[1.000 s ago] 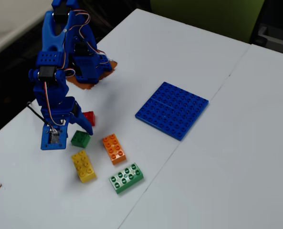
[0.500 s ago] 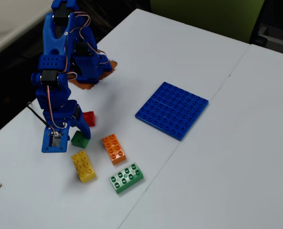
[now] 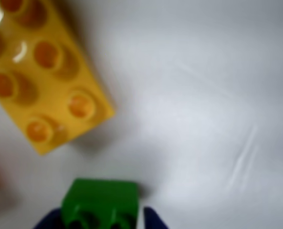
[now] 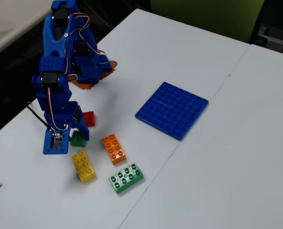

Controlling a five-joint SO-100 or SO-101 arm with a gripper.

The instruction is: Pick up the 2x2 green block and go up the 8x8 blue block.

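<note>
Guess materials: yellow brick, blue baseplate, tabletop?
Yellow brick: likely hard moulded plastic, glossy; bright highlights sit on its studs in the wrist view. Blue baseplate: apparently the same kind of plastic, thin, with a moulded stud grid and a duller sheen. Tabletop: smooth white sheet, matte, maybe laminate; material uncertain.

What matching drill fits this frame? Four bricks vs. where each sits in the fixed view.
Things:
1. 2x2 green block
2. 8x8 blue block
3. yellow brick
4. red brick

Places:
A. flat on the table, far right of the arm
B. just below the dark green one
C. between the blue jaws
D. just above the dark green one

Pairs: 1-C, 2-A, 3-B, 4-D
</note>
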